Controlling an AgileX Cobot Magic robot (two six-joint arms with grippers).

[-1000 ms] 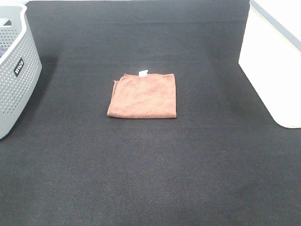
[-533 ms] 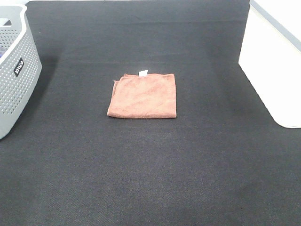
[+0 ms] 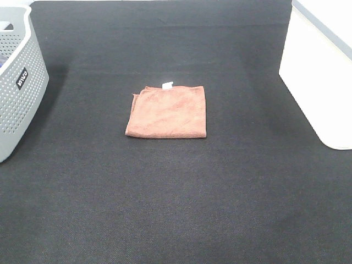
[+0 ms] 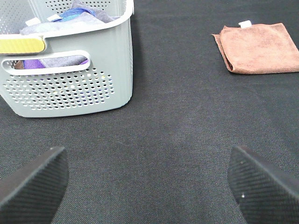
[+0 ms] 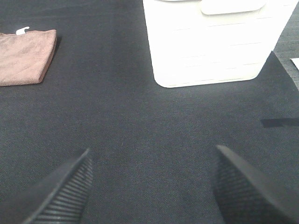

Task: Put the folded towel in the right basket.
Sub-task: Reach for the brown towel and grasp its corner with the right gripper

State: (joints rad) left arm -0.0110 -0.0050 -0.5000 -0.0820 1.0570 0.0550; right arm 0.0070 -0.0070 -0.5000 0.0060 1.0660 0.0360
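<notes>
Left fingers [image 4: 35, 184] and right fingers [image 5: 63, 186] are held wide apart, nothing gripped; folded towel [image 3: 166, 111] is seen unmoved on surface [image 3: 176, 209].

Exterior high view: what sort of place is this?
Probably a test bench staged for laundry sorting: black mat, folded brown towel, grey perforated basket left, white basket right.

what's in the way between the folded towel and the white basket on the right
Nothing visible. Only bare black mat lies between the folded brown towel and the white basket, and between the open right claw and the towel.
</notes>
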